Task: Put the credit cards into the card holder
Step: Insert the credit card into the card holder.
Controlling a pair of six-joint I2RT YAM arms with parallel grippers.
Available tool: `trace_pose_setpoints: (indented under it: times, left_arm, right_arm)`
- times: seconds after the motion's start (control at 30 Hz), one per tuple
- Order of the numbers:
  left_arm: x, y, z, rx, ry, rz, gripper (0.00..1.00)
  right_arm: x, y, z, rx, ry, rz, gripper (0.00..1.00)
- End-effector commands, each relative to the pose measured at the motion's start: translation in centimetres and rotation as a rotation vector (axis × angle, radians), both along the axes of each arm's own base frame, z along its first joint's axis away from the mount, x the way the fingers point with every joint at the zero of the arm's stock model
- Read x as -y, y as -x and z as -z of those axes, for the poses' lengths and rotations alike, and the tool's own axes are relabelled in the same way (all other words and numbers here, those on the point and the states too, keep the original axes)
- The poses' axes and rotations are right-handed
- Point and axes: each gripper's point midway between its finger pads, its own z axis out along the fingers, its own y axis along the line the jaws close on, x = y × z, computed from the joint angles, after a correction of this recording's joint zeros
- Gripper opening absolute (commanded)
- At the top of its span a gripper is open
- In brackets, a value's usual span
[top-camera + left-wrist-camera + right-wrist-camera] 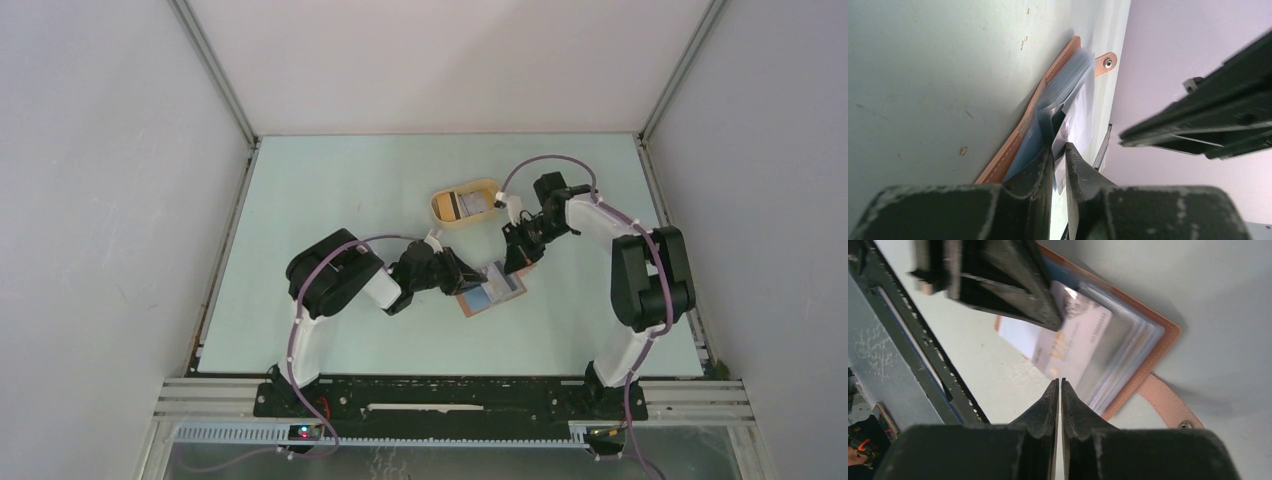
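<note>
card holder [495,291]: lying open on the table [330,200], near the middle, between the two grippers; brown cover flat on the surface, clear inner sleeves fanned up from it
snap tab [1170,407]: stretched out flat beside the brown edge of the cover, metal stud showing
left gripper [1059,146]: clamped on a clear sleeve of the card holder, only a sliver of gap between the fingers, sleeve lifted off the cover
right gripper [1058,382]: fingers pressed together, nothing seen between them; tips hanging just beside the edge of the sleeves, close to the left gripper
white card [1075,337]: orange marking on its face, partly under the clear sleeves, one end sticking out past them; cannot tell whether seated in a pocket
yellow tray [436,206]: farther back on the table, near the card holder but apart from it
other cards [468,204]: lying inside the yellow tray, one orange-yellow with a black stripe, one blue-grey
</note>
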Motion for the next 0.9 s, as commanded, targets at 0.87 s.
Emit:
trace_pose_setpoints:
  times: [0.87]
  left_arm:
    - [0.4,0.5,0.7,-0.067,0.009,0.046,0.33]
  right_arm:
    - [-7.1,3.6,1.9,0.758,0.175,-0.629,0.13]
